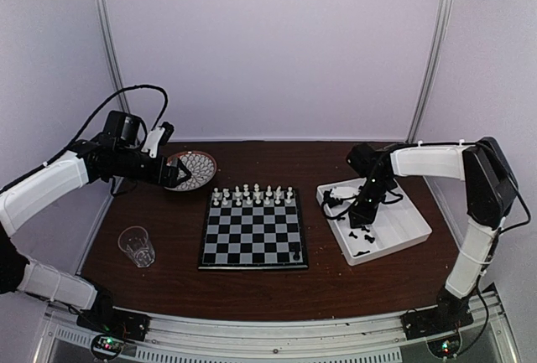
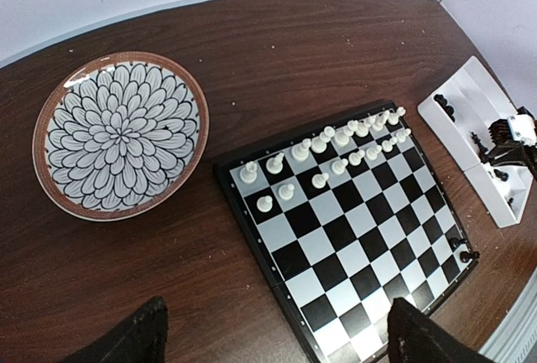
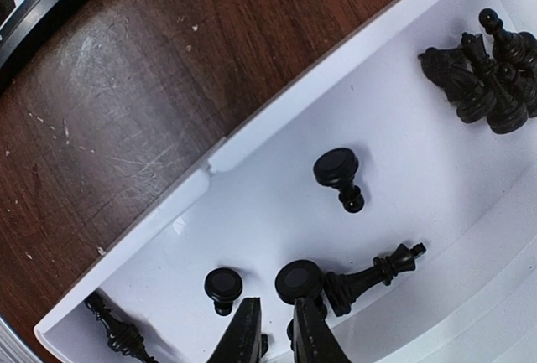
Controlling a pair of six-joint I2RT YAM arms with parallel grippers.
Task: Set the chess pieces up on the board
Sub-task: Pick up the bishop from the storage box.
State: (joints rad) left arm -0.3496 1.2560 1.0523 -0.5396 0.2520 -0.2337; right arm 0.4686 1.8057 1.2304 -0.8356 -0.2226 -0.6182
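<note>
Top camera: high, far back, above near edge of dark brown wooden table (image 1: 344, 287), looks down on everything. Left wrist camera: fairly high, tilted down at flat black-and-grey checked chessboard (image 2: 336, 237). Right wrist camera: very close, down into white plastic tray (image 3: 419, 170). All three see tray.

Soft even light (top view slightly hazy)

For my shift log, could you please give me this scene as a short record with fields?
board: white pieces stand in the two far rows; two black pieces at the near right corner
tray: loose black pieces, several lying down
plate: empty
cup: near left, upright
left fingers: wide apart, holding nothing
right fingers: nearly together, low in tray; grip unclear
</note>
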